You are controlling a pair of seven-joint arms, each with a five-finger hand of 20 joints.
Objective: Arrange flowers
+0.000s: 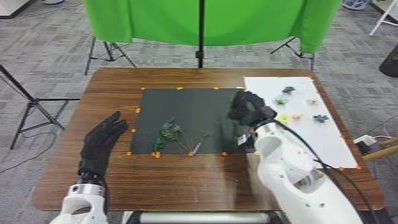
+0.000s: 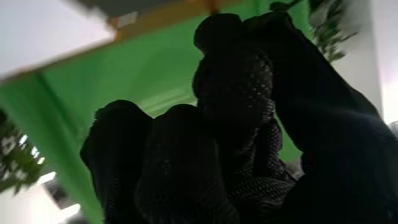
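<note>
In the head view, at the nearest edge, a pale metal tube (image 1: 204, 218) before a brown wooden counter (image 1: 178, 185). Reaching in from there, two glossy white jointed arms (image 1: 289, 175). Left of the mat, a left robot hand (image 1: 102, 142) in a black fabric glove, released, with straight fingers directed away. Just beside it, on a dark rectangular mat (image 1: 200, 107) edged with small orange tape pieces (image 1: 156, 155), thin bare stems (image 1: 197, 148) and, to their left, a green leafy sprig (image 1: 166, 133), all lying flat. Over the mat's right edge, a right robot hand (image 1: 250, 107), likewise black-gloved; closed, cannot tell whether empty or grasping a stem.

Right of that, on a long white sheet (image 1: 333, 147), small separate blooms: nearest, a yellow one (image 1: 283, 118), a pale orange one (image 1: 297, 116) and a blue-grey one (image 1: 321, 118); farther, a whitish-green one (image 1: 281, 102) and a pale one (image 1: 312, 102); farthest, a second blue-grey one (image 1: 289, 90).

Beyond the counter, a black upright pole (image 1: 201, 30), black tripod legs (image 1: 108, 52) and a bright green hanging cloth (image 1: 151, 20), over grey floor tiles (image 1: 58, 65).
</note>
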